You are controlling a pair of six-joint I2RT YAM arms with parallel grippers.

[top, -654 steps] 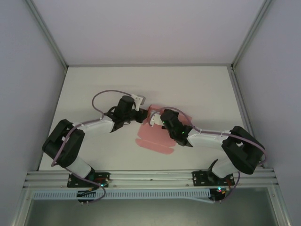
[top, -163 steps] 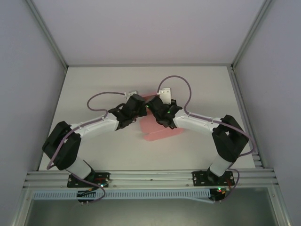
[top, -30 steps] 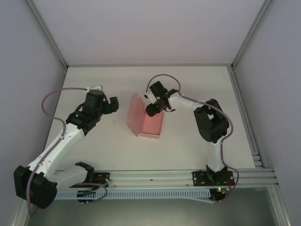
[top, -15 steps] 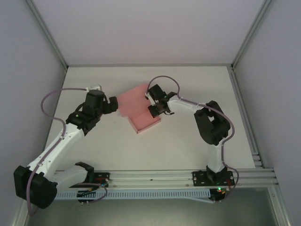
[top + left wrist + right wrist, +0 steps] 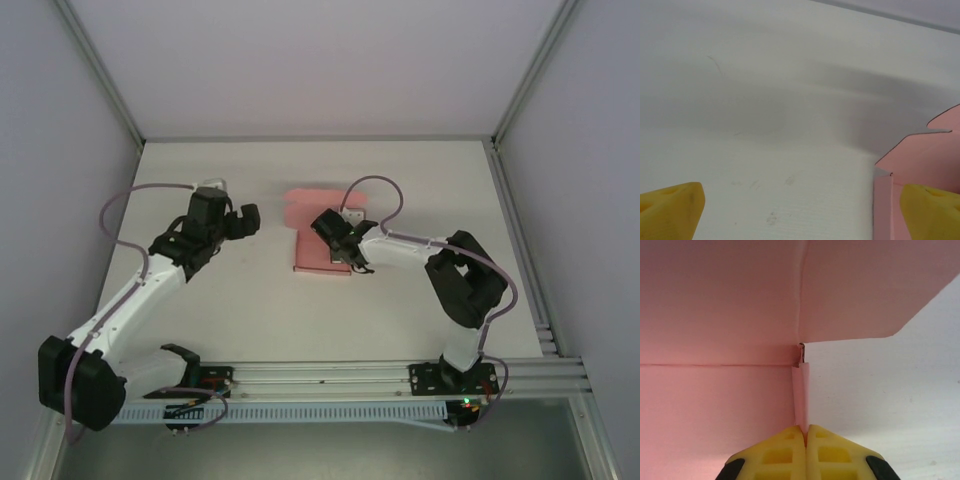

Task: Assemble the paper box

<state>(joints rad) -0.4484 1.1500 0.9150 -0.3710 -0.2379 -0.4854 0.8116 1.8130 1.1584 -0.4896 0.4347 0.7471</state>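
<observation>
— White tabletop (image 5: 200,300) is sitting between grey walls (image 5: 60,200) on my feed. What are you getting of the box?

— I'm seeing the box (image 5: 316,252) sitting about midway between the left and right edges, somewhat nearer the far edge than the near one. Its flap (image 5: 312,205) is opening toward the far edge. Whether that flap is lying flat or tilting up, I cannot tell from above.

— And the right gripper?

— I'm watching the right gripper (image 5: 805,432) through its wrist camera. The yellow fingers (image 5: 780,450) are pressing together, and the box's thin side wall (image 5: 801,400) is running straight in between them. So it is clamping tight on the box. From above, I'm seeing it reaching in on the side of the box that is facing the tabletop's right edge, toward the box's near corner.

— How is the left one looking?

— I'm seeing the left gripper (image 5: 250,220) hovering off the box's left side, apart from it, with its jaws spreading wide and gripping nothing. Its wrist camera is showing one yellow fingertip (image 5: 670,212) at each bottom corner, with tabletop between them. A corner of the box is showing at the right of that picture, close by the right-hand fingertip.
</observation>
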